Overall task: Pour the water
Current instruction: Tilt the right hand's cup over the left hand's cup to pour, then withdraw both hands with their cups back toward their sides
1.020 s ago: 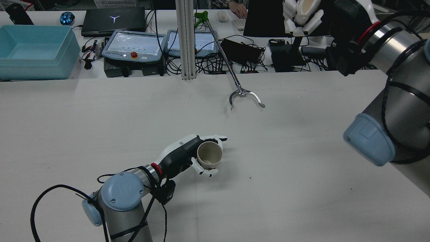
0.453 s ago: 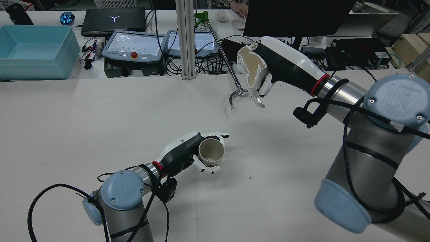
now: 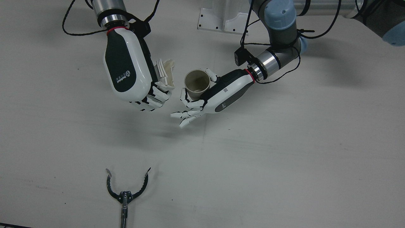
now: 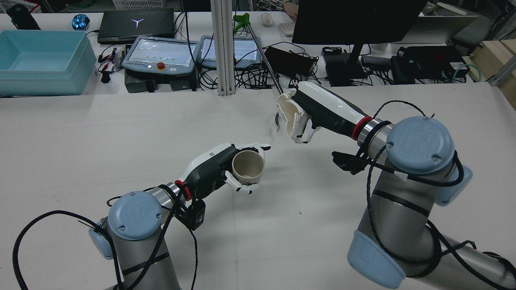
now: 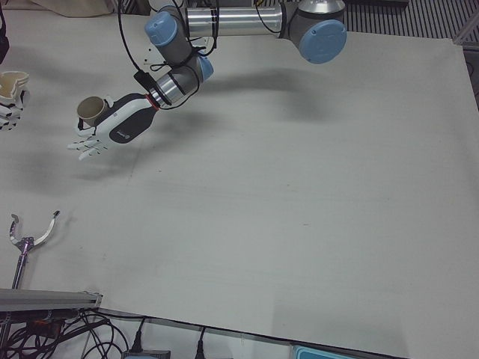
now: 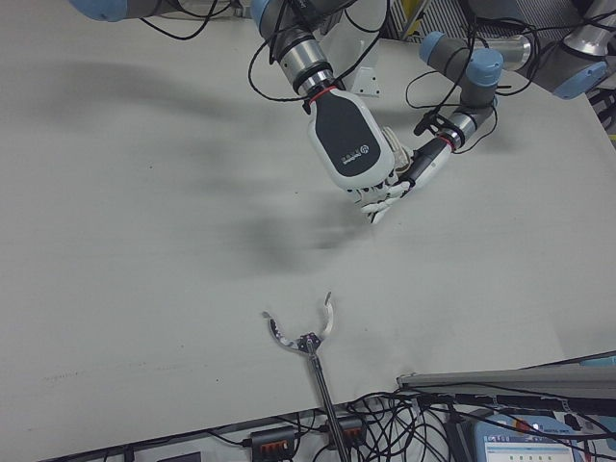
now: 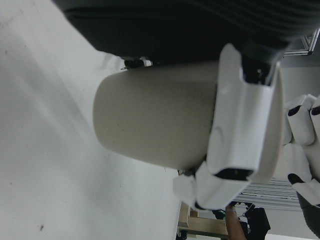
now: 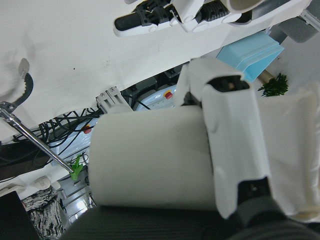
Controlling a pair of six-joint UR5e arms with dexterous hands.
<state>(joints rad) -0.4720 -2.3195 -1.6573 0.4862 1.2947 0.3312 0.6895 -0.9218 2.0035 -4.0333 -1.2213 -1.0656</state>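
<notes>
White table [image 3: 284, 158] lies mostly bare. Left hand [image 4: 217, 167] clamps an upright cup [image 4: 248, 166] near its centre; right hand [image 4: 318, 108] clamps a tilted second cup [image 4: 291, 116] above, apart. Grabber [image 3: 126, 186] lies near the far edge.

a plain white table [image 3: 284, 158] is seen, bare over most of its top. a grabber tool [image 3: 126, 193] is laid on it near the operators' edge, claw spread open, its rod run off the edge.
</notes>
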